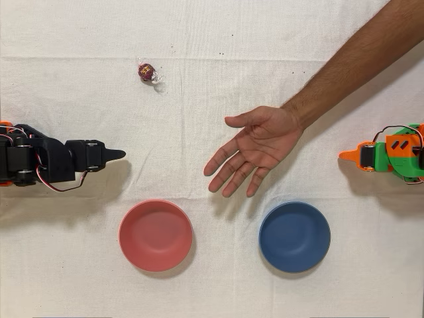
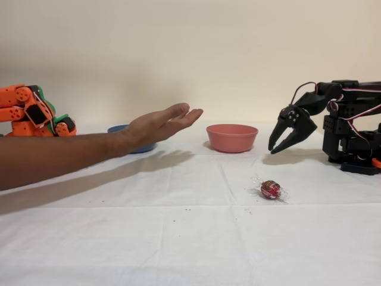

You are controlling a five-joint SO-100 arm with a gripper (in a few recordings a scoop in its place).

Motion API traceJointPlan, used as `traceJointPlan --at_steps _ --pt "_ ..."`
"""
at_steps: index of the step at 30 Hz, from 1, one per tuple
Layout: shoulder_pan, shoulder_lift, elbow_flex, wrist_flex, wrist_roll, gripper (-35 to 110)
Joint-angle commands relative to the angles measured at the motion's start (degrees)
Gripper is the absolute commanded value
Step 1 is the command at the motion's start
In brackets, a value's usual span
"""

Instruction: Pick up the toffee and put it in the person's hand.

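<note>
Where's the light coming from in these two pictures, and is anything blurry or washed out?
Overhead view: even, soft light; faint shadows lie below the hand, the black gripper and both bowls, so the light comes from the top of the picture. The toffee wrapper glints. Fixed view: the forearm's long soft shadow falls on the cloth toward the camera; the toffee is sharp; the wall is plain, not washed out.

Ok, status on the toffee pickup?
Gripper closed, empty, clear of toffee. Toffee on cloth, untouched. Person's hand open, waiting above table. Nothing in the way.
</note>
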Motion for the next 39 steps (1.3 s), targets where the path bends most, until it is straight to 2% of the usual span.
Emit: traceJointPlan --at_steps 1,9,14,22,29,39 --pt "-0.7 -3.16 -10.37 1.58 0.88 0" --pt "-1.14 -8.44 -19.6 5.8 -1.58 0" --pt "-1.67 -15.56 -30.15 12.3 -3.43 0" --pt "-9.84 -25.31 -46.23 22.41 -4.04 0" --pt "-13.54 -31.73 -47.99 22.32 -2.72 1" --pt "-17.4 -41.48 -48.6 15.38 -3.43 12"
